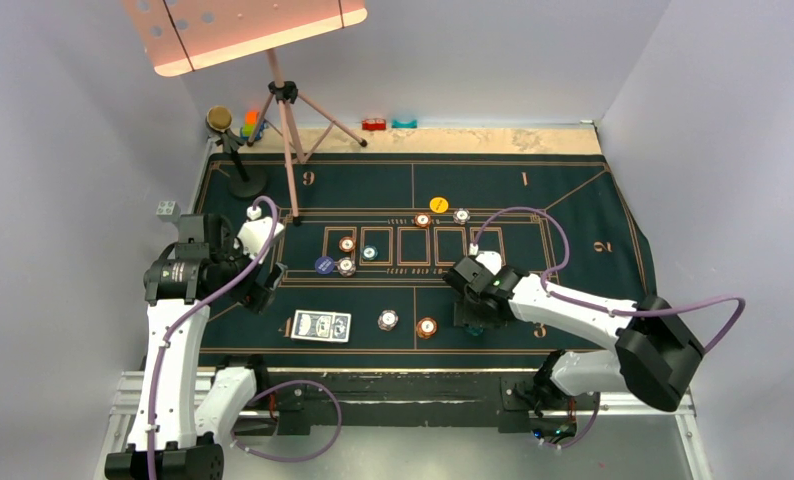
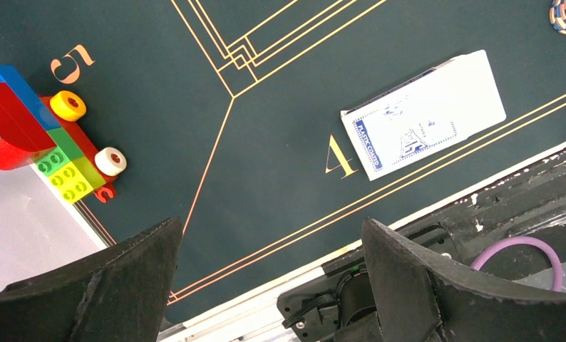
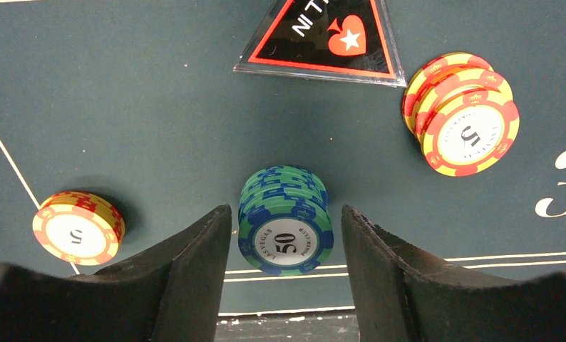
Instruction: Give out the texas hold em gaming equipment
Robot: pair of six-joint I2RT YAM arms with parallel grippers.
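"Straddling the green-and-blue chip stack (image 3: 286, 231), my right pincer (image 3: 286, 210) is spread, with a thin gap at each finger and nothing pinched."

"Left pincer?"

"My left pincer (image 2: 271, 228) is spread wide above the mat (image 2: 280, 64). The card deck (image 2: 423, 114) lies flat beside the printed 4."

"Enclosures and contents?"

"Printed card boxes (image 1: 413, 246): the first box holds one orange-rimmed chip (image 1: 346, 244), the second one teal chip (image 1: 370, 253). Beyond my right fingers lie the triangular marker (image 3: 319, 35) and a yellow-and-red stack (image 3: 465, 114), touching each other. A lower yellow-and-red stack (image 3: 77, 228) sits to the left."
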